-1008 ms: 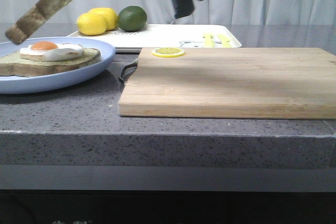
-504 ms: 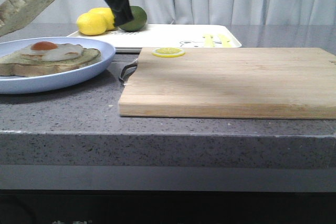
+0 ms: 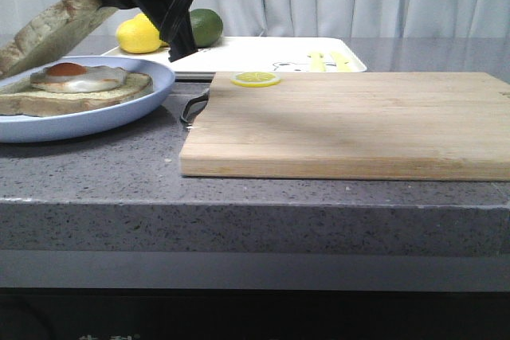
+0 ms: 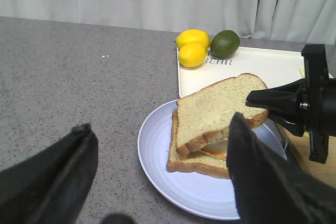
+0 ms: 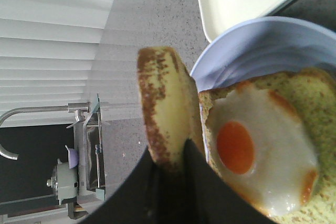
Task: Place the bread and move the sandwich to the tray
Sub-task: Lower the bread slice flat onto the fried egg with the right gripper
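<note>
A: Bread (image 3: pixel 56 28) first. Where is it?

B: In the right gripper (image 5: pixel 169 174), whose fingers are clamped on one crust edge. The slice hangs tilted over the egg-topped slice (image 3: pixel 76 87) on the blue plate (image 3: pixel 119 113); its low end looks to be resting there.

A: How does the left wrist view show it?

B: The bread covers most of the slice underneath, with the right gripper's black fingers pinching its raised corner.

A: And the left gripper (image 4: pixel 157 182)?

B: Its two dark fingers stand wide apart with nothing between them, on the near side of the plate.

A: What sits farther out?

B: The white tray (image 3: pixel 263 57) is just behind the plate, bare in the middle. Two lemons (image 3: pixel 142 34) and an avocado (image 3: pixel 201 27) sit at its far corner. The wooden board (image 3: pixel 351 121) lies to the right of the plate, with a lemon slice (image 3: pixel 255 79) near its back corner. Everything rests on a grey speckled counter (image 3: pixel 96 173).
</note>
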Available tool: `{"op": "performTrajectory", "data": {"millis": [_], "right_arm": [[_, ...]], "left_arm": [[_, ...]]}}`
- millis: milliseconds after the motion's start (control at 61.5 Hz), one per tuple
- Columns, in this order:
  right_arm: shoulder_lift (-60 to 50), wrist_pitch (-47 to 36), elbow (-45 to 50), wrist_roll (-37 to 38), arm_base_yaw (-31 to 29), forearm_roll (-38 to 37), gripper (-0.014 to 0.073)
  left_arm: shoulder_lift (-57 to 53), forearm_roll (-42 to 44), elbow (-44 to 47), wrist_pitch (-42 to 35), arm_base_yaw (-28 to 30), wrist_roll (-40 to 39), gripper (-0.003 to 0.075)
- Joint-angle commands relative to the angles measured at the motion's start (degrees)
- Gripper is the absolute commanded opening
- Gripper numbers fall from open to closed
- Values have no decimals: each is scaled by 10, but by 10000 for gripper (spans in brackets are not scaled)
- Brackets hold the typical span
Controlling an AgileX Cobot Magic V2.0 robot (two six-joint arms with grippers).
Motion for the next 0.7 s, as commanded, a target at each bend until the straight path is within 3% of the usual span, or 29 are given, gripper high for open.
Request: {"op": "performTrajectory", "data": {"millis": [0,211,293,569,683], "right_arm": [[-28,23,-21,-3,1,57,15],[-23,28,-21,-3,1,57,20],[-23,29,-21,-3,1,56,58],[-23,31,-20,-8,1,56,356],[-23,31,-20,-10,1,41,434]], "left_arm": [[7,-1,-17,-43,1,-6,512],[7,-1,-17,-43,1,-6,512],[7,-1,-17,-43,1,-6,512],[7,-1,-17,-43,1,-6,512],[7,-1,-17,-43,1,-6,512]]}}
